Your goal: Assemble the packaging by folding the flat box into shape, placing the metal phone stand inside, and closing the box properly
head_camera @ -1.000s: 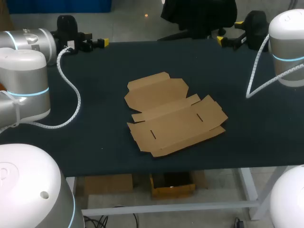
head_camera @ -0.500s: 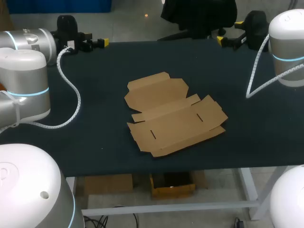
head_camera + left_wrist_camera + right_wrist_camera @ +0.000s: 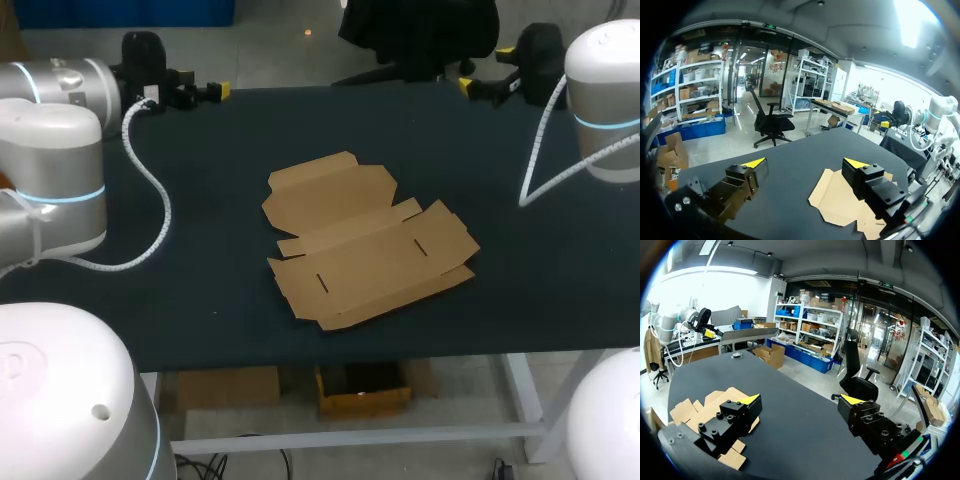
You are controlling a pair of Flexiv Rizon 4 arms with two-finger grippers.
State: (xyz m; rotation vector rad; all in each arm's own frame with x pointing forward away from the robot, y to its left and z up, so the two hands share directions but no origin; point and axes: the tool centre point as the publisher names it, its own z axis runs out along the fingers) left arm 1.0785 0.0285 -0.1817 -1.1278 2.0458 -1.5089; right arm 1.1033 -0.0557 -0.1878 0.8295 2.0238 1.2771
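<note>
The flat box (image 3: 368, 240) lay unfolded in the middle of the table (image 3: 520, 150). It was well apart from my left gripper (image 3: 805, 163) and my right gripper (image 3: 801, 399), which hung over the far edge with fingers spread wide and nothing between them. I judged the cardboard light and thin, stiff across its panels but ready to bend at the creases, and likely to slide on the dark surface if pushed. So I reckoned the best hold was an outer flap pinched at its free edge while my other gripper pinned the base panel.
</note>
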